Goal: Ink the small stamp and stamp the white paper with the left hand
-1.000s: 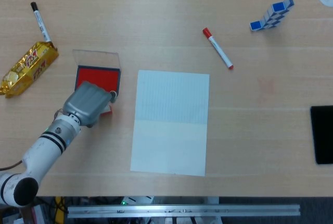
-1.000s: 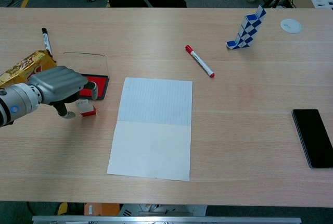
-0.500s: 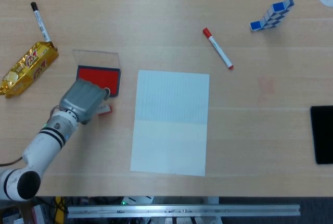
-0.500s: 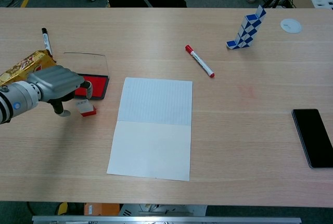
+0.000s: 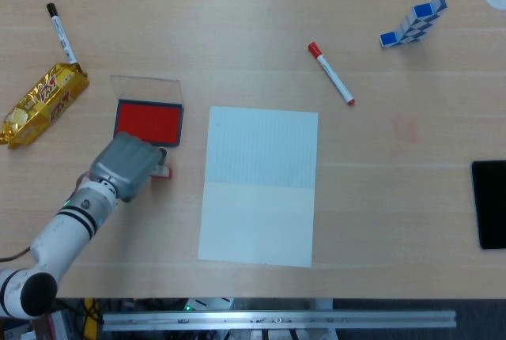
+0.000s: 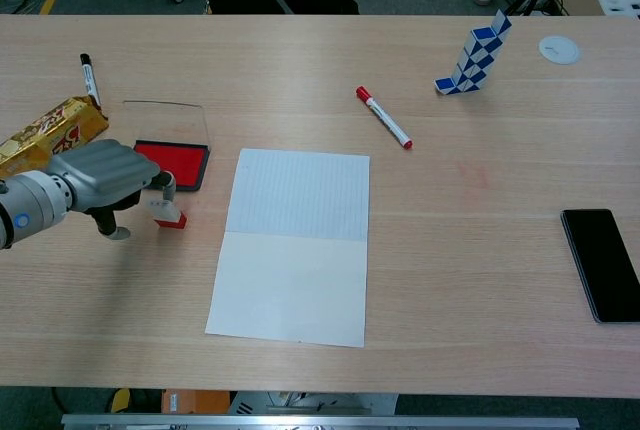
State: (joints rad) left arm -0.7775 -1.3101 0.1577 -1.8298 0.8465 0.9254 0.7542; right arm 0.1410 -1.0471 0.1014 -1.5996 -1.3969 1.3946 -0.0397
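Resting low over the table (image 6: 330, 420), our left hand (image 6: 101, 176) curls its fingers (image 6: 166, 183) against the small stamp (image 6: 168, 212) (whether it truly grips, we cannot tell). Stamp sits upright on the wood, just below the open red ink pad (image 5: 148, 121). White paper (image 5: 259, 185) lies beside, to the right, apart from both.

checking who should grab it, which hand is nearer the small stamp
Left. The left hand is right at the stamp, its fingers beside it on the stamp's left. The right hand shows in neither view.
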